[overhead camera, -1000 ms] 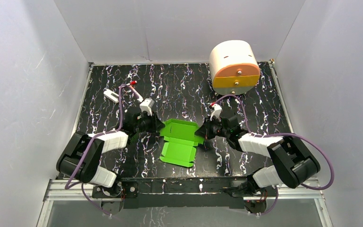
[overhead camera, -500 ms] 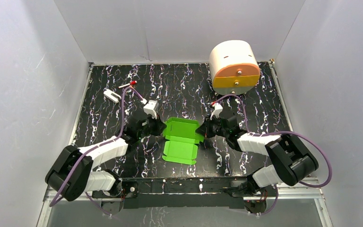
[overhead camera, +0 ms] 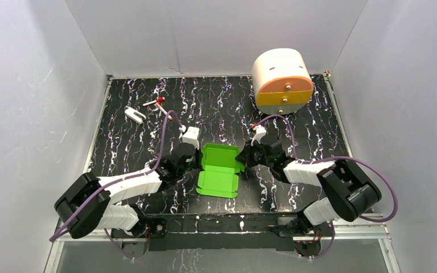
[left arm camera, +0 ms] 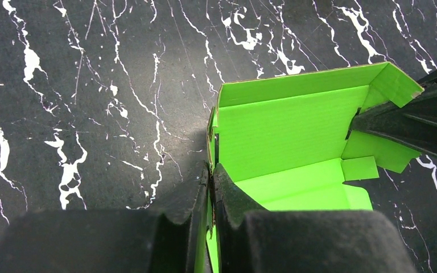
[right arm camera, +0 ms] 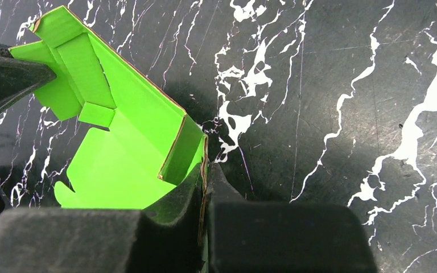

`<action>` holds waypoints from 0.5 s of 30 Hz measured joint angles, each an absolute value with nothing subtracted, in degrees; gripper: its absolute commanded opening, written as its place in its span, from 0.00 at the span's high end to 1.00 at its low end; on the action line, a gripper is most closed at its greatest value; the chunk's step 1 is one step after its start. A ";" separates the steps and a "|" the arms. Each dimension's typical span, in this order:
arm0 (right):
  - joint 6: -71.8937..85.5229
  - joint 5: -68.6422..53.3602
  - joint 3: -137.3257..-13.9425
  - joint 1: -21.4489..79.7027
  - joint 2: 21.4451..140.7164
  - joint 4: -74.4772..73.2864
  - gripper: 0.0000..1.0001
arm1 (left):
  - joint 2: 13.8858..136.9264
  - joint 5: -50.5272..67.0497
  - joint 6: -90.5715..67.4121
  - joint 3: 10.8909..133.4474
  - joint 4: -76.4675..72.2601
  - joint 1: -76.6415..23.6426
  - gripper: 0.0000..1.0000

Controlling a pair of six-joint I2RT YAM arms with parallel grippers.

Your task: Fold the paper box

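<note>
Centrally, paper box between left gripper, right gripper; both pinching walls

- Left gripper and right gripper clamp the paper box, closing its left and right sides to us.
- Far of it, open table.
- Drawer unit blocks the far right.

- Bright, even light falls from above; the white walls look soft and slightly washed.
- The green paper box glows vividly and casts a short dark shadow on the table.
- The nearby fingers are blurred in the wrist views.
</note>
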State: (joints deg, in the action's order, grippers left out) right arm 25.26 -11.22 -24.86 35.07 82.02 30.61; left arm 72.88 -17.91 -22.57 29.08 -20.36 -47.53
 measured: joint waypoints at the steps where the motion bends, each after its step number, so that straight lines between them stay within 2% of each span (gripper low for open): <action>1: 25.10 -11.18 -24.86 35.07 82.02 30.70 0.84 | 72.97 -18.79 -22.55 29.04 -20.51 -47.72 0.95; 8: 21.21 -11.29 -24.64 35.27 80.68 30.13 0.58 | 73.30 -22.09 -19.84 25.56 -25.74 -47.86 0.97; 15: 13.63 -12.12 -29.76 35.42 76.07 19.16 0.34 | 73.63 -22.28 -16.73 23.86 -29.21 -47.97 0.99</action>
State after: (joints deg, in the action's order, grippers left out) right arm 13.63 -12.12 -29.76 35.42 76.07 19.16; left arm 73.63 -22.28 -16.73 23.86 -29.21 -47.97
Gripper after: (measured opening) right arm 0.577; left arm 0.028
